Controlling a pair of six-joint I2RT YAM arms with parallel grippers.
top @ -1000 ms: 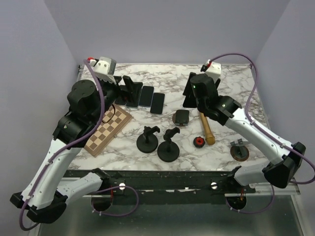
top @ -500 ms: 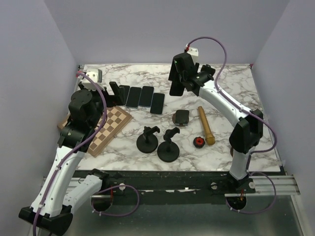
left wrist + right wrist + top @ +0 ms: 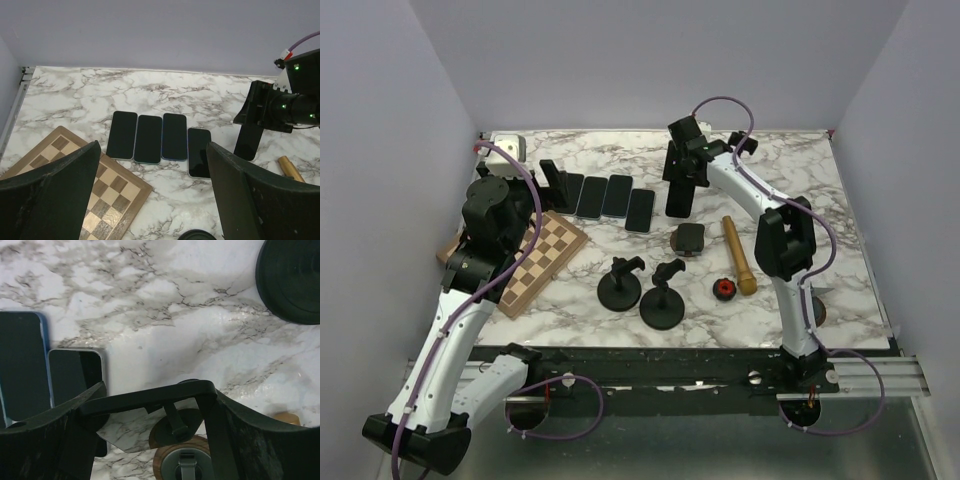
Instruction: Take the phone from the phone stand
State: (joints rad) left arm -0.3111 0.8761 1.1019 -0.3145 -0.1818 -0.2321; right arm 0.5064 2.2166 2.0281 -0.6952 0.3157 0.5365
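Observation:
My right gripper (image 3: 680, 178) is shut on a black phone (image 3: 679, 202) and holds it upright at the back middle of the table. The phone's lower end is close to the marble. In the right wrist view the phone (image 3: 145, 397) spans edge-on between my fingers. In the left wrist view it (image 3: 248, 142) hangs from the right gripper. A wood-based phone stand (image 3: 689, 239) sits empty just in front of it and also shows in the right wrist view (image 3: 182, 462). My left gripper (image 3: 553, 180) is open and empty high above the table.
Several phones (image 3: 603, 197) lie flat in a row at back left, also in the left wrist view (image 3: 160, 137). A chessboard (image 3: 535, 262) lies at left. Two black stands (image 3: 620, 285) (image 3: 662, 302) are at front centre. A wooden pin (image 3: 738, 255) and a red knob (image 3: 724, 289) lie at right.
My right arm has swung left and toward the back with the phone, then lowered it toward the marble. My left arm has drawn back a little and stayed open.

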